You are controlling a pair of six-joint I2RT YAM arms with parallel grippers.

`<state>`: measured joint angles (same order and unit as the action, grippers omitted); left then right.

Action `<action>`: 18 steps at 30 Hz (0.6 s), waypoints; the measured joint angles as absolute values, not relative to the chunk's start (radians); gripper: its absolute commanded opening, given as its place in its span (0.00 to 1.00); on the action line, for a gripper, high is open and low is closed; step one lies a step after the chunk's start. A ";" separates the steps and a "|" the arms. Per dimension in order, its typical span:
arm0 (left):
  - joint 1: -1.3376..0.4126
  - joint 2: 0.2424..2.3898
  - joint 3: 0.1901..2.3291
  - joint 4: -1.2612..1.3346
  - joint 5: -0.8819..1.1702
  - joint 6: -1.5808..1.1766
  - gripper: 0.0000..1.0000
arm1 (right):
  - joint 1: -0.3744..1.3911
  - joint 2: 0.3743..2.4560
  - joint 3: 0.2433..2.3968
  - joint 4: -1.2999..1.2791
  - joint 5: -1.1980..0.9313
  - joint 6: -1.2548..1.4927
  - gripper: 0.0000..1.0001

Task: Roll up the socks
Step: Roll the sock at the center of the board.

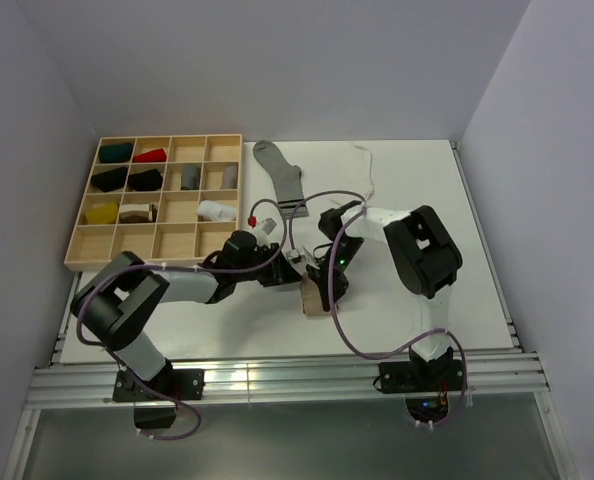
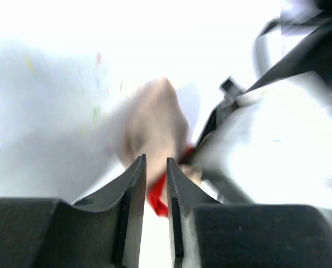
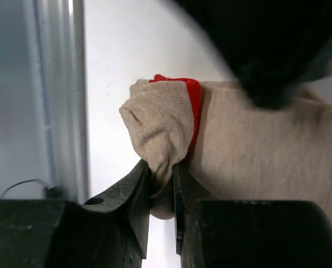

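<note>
A beige sock (image 1: 310,300) with a red edge lies bunched on the white table between the two arms. My right gripper (image 3: 161,164) is shut on a fold of the beige sock (image 3: 155,123); its red edge (image 3: 194,106) runs beside that fold. From the left, my left gripper (image 2: 155,159) has its jaws narrowly apart with nothing between them, and the blurred beige sock (image 2: 155,120) sits just beyond. In the top view the left gripper (image 1: 289,268) and right gripper (image 1: 322,290) nearly meet over it. A grey sock with dark stripes (image 1: 279,170) lies flat farther back.
A wooden compartment tray (image 1: 127,262) stands at the back left with several rolled socks in its cells. A thin white sock (image 1: 367,165) lies at the back right. The metal rail of the table's near edge (image 3: 65,100) runs close to the right gripper. Cables loop over both arms.
</note>
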<state>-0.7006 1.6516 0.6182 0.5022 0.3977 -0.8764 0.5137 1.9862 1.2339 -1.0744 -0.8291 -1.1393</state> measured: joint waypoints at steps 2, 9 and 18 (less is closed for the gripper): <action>-0.717 1.601 0.610 0.497 0.316 -0.818 0.25 | 0.510 2.008 1.240 -1.135 -0.828 -1.144 0.11; -0.884 1.444 0.547 0.512 0.015 -0.560 0.29 | 0.494 2.092 1.317 -1.258 -0.809 -1.155 0.12; -1.118 1.416 0.494 0.630 -0.264 -0.286 0.41 | 0.474 2.181 1.397 -1.351 -0.822 -1.164 0.12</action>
<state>-1.1175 1.4162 0.4938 0.6296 -0.2642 -0.2855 0.4740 2.1807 1.3972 -1.3506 -0.8223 -1.1645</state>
